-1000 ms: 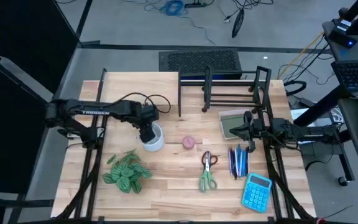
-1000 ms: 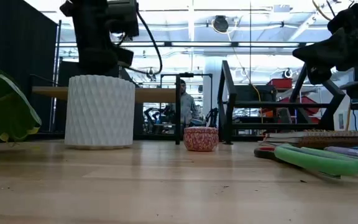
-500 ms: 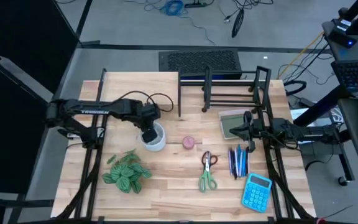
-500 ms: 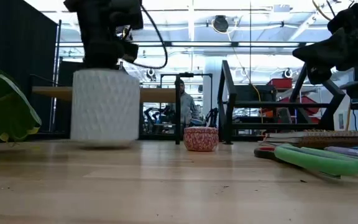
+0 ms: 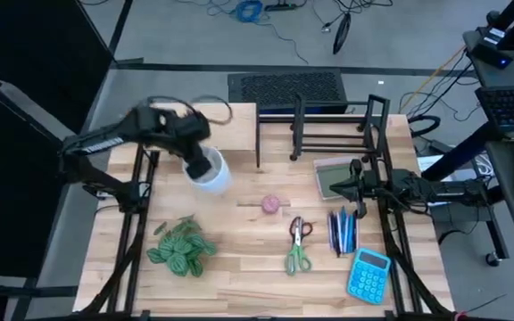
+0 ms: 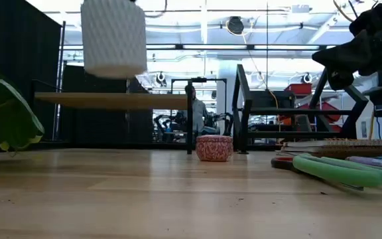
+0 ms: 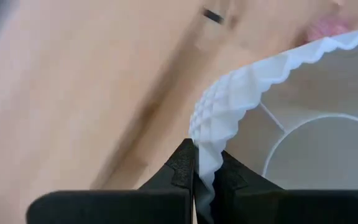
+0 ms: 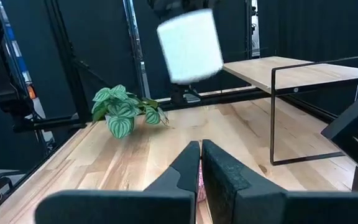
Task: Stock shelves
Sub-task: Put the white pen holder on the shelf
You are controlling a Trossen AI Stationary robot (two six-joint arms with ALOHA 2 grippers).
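Pot [image 5: 209,172] rim pinched in my left pincer [image 7: 202,180], airborne above riser shelf [image 6: 111,100] height and just beside its near edge. Right pincer [image 8: 201,163], pressed together, waits beside wire rack [image 5: 328,134].

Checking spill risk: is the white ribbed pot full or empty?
Empty: the left wrist view shows the white ribbed pot's bare inside, rim pinched by the left end effector.

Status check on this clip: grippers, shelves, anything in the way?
Left gripper shut on white pot rim, pot airborne above wooden shelf. Right gripper shut, idle by the black rack. Shelf top bare, nothing blocking.
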